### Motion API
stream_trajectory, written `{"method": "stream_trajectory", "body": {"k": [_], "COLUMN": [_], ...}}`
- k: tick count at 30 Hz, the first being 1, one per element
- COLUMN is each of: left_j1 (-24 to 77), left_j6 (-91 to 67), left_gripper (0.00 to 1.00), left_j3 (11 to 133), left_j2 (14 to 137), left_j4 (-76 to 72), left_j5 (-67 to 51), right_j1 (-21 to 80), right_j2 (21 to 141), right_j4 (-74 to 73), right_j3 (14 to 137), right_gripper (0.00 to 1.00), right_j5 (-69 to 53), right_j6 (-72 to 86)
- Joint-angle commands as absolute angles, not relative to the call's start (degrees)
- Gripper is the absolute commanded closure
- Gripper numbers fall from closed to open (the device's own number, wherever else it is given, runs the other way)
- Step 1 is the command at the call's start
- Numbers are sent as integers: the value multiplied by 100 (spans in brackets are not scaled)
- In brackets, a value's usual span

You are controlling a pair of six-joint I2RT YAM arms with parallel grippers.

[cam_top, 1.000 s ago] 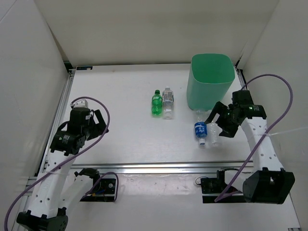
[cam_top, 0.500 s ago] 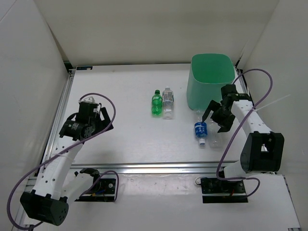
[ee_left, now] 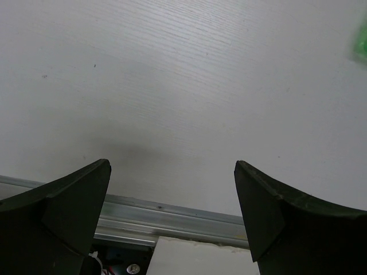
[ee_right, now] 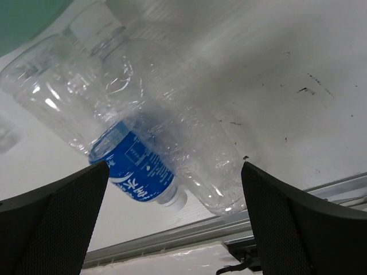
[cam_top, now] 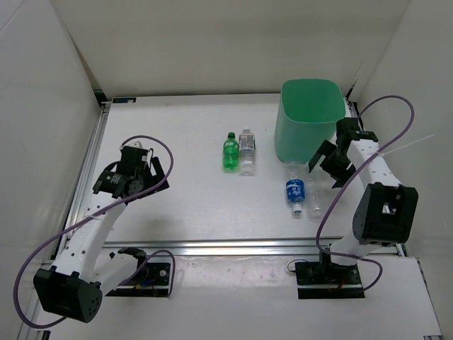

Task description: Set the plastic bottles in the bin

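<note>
right pincer [cam_top: 328,165] apart near clear blue-labelled plastic bottle [cam_top: 295,191], worktop's right edge | left pincer [cam_top: 157,177] apart | risk: adjoining plain clear plastic bottle [cam_top: 314,197] gets nudged, rolls

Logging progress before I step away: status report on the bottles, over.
Left gripper open, empty. Right gripper open over blue-label bottle and clear bottle. Green bottle, white-label bottle side by side, untouched. Bin empty, nothing blocking.

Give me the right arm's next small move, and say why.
Probably lower the right end effector around the plain clear bottle. Its jaws stand open and empty over the two lying bottles, and that one is nearest it, beside the blue-label bottle and close to the bin.
</note>
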State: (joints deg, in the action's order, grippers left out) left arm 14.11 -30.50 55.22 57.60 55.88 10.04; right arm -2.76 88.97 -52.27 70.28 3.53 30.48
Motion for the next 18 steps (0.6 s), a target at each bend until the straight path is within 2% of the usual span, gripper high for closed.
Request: {"method": "stream_trajectory", "body": {"k": [1, 9, 18], "left_j1": [1441, 1441, 1441], "left_j6": [-3137, -3138, -3138], "left_gripper": [0, 0, 0], "left_j3": [5625, 5625, 5625], "left_j2": [5791, 5967, 6125], "left_j4": [5414, 5414, 5361], "left_j5": [940, 940, 888], "right_j1": [-378, -378, -483], "right_j2": [9087, 9404, 9721], "right_j4": [-5072, -4904, -4843], "right_j3": [6918, 6671, 6434], "right_gripper": [0, 0, 6], "right_j5": [378, 272, 220], "right_j6": [3085, 3085, 3313]}}
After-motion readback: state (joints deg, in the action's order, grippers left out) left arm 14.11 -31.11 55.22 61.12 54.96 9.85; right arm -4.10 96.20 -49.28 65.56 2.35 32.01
